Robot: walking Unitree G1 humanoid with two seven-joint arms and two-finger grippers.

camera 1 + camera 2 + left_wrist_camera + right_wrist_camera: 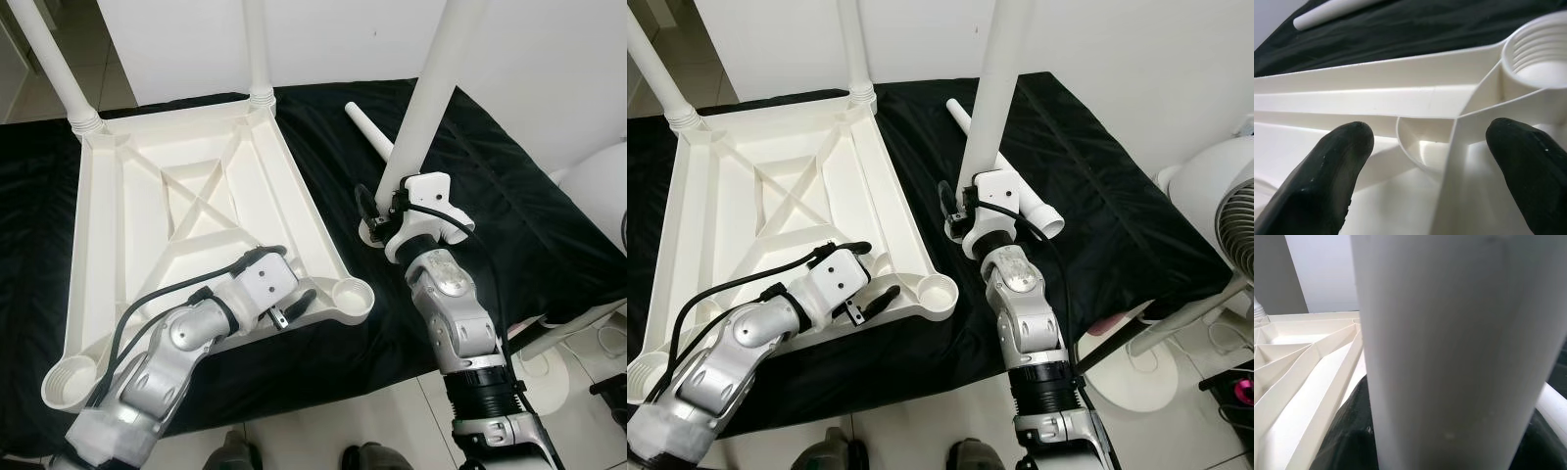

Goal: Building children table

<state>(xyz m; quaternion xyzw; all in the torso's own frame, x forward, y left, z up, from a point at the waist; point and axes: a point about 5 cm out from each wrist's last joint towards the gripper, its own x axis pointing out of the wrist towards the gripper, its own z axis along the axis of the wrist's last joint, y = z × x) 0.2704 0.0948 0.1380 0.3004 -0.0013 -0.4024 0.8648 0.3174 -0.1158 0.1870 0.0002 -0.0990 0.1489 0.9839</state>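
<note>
The right end effector (384, 217) is mostly hidden behind its white wrist housing, yet it is clenched round the lower part of a white table leg (427, 108), which stands nearly upright, leaning slightly, its upper end cut off by the frame. The upturned white tabletop (176, 211) lies ribs-up on the black cloth (509, 196) covering the counter, toward its left side; two legs (257, 49) already stand in its far corner sockets (both cropped above). A fourth leg (370, 132) lies flat near the counter's far edge, its long axis running diagonally. The left end effector (874, 304), fingers (1327, 176) spread and released, straddles a rib beside the empty threaded socket (351, 294) at the tabletop's near right corner. Pale tiled floor (323, 431) shows below.
</note>
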